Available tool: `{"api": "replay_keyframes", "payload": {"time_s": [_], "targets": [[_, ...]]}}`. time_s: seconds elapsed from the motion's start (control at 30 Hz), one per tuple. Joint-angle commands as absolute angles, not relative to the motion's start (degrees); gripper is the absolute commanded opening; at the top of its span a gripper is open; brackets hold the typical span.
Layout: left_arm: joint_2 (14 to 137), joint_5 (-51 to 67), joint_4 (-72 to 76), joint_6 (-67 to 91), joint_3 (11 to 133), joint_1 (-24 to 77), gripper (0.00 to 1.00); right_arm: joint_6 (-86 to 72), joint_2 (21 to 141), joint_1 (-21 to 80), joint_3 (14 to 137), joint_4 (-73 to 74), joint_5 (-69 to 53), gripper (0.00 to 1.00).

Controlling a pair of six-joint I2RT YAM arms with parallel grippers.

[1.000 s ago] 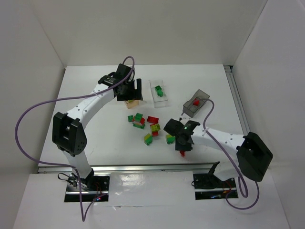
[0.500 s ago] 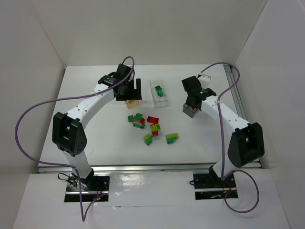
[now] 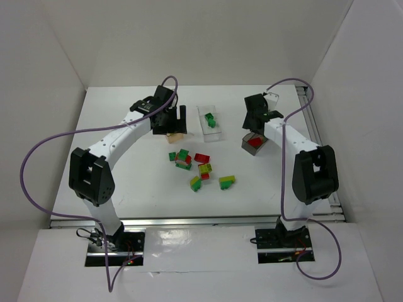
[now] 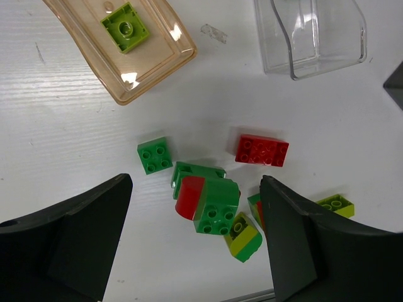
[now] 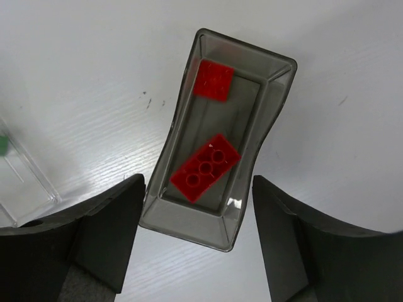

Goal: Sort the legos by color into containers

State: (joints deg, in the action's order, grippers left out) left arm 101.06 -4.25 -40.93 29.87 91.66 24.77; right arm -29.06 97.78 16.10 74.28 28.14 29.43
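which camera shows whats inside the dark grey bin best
Right wrist: it looks straight down into the dark grey bin, showing a square red brick and a long red brick. Top external shows only a small red patch. Left wrist shows none of its inside.

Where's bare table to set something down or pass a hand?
Free: the far table strip behind the bins; the near strip between loose legos and front edge. Crowded: mid-table legos, and the bin row, left gripper by the orange-tan bin, right gripper above the dark grey bin.

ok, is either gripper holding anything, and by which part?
Nothing held. Left gripper open over loose legos; right gripper open above dark grey bin containing red legos.
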Motion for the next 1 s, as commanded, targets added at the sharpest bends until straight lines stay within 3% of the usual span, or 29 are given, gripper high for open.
{"api": "replay_keyframes", "payload": {"time_s": [0.0,0.23,0.5,0.73,0.97], "targets": [[98.7,-5.1,-42.0,28.4,92.6,24.3,0.92,-29.2,91.7,16.9,74.5,26.3,28.6,0.74],[98.7,-7.9,-42.0,28.9,92.6,23.8,0.92,-31.8,75.8,26.5,55.3,23.4,17.8,0.62],[98.2,-8.4,-42.0,29.4,92.6,23.8,0.92,-33.7,74.5,43.4,47.5,27.7,14.2,0.87],[98.7,-6.6,-42.0,29.4,92.6,23.8,0.92,-34.3,79.4,48.0,45.3,25.9,11.7,0.90],[98.2,-6.6,-42.0,29.4,92.1,23.8,0.92,-38.1,84.7,48.0,48.0,30.6,21.1,0.87]]}}
